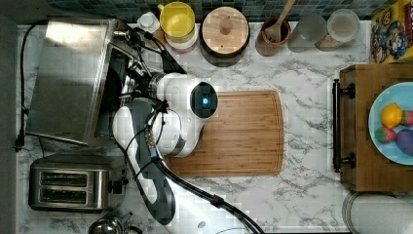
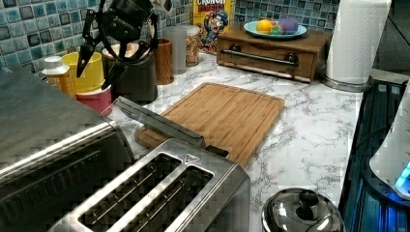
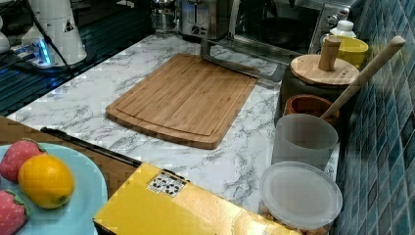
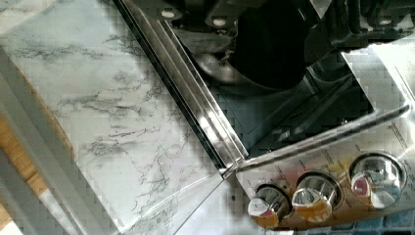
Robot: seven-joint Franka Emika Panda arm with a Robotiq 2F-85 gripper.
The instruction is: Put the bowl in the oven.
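Gripper (image 2: 99, 65) hangs spread and empty in the left view, its two dark fingers well apart, above the far end of the lowered oven door (image 2: 159, 122) and in front of the yellow-lidded container (image 2: 89, 70).

From the top view I get none of that: the white arm (image 1: 180, 114) covers the mouth of the oven (image 1: 68, 78). The wrist view looks at a slant into the cavity, where the bowl (image 4: 266, 44) sits as a dark round shape on the oven floor, back from the door edge and apart from the three chrome knobs (image 4: 318, 191). The right view confirms a dark form inside the oven (image 3: 281, 24) behind the open door.

A two-slot toaster (image 1: 68, 185) stands just beside the oven, the cutting board (image 1: 238, 131) lies on the tabletop (image 1: 302, 195) in front of the door, and the wooden lid (image 1: 225, 29) sits beside the yellow container along the tiled wall.

Being round, the bowl has no long axis, and I cannot tell whether it is tilted. The oven's length runs up and down the top view, and its mouth faces the top view's right.
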